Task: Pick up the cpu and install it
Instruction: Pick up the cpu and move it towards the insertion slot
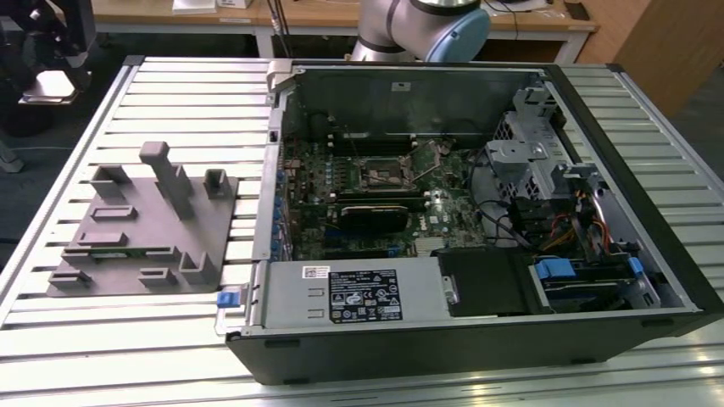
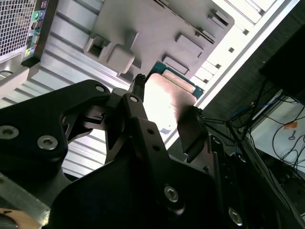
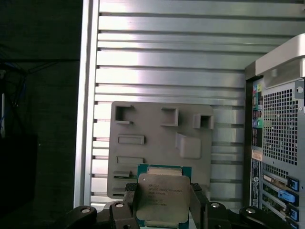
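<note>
Gripper (image 3: 163, 198) clamps the cpu (image 3: 161, 195) by two opposite edges, above the grey fixture (image 3: 157, 138) on the slatted table (image 3: 167, 47), beside the open case (image 1: 453, 212).

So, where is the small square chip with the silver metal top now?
In both wrist views the small square silver-topped cpu is clamped in the black gripper, with the grey plastic fixture behind it.

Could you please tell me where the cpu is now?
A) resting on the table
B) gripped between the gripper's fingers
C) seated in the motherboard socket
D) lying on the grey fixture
B: in both wrist views the cpu sits clamped in the gripper, apart from the grey fixture beyond it.
</note>
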Controlling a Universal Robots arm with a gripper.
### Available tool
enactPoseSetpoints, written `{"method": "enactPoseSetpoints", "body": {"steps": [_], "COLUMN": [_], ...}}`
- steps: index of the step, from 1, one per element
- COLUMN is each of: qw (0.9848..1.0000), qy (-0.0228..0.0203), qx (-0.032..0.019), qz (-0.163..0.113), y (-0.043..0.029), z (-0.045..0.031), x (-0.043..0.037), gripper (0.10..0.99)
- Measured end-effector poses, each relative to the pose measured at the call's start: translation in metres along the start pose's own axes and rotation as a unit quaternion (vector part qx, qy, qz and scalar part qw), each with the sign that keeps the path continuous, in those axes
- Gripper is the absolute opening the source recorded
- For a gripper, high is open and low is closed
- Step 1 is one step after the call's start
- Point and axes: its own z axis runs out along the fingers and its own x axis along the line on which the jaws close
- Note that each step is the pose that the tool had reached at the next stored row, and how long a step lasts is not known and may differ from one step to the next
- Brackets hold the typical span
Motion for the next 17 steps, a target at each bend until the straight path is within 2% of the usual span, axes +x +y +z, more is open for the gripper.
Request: {"method": "enactPoseSetpoints", "body": {"steps": [17], "qw": [1.0000], "qy": [0.0000], "qx": [0.0000], "qz": [0.000], "y": [-0.0002], "z": [-0.0002], "x": [-0.0082], "gripper": [0.529]}}
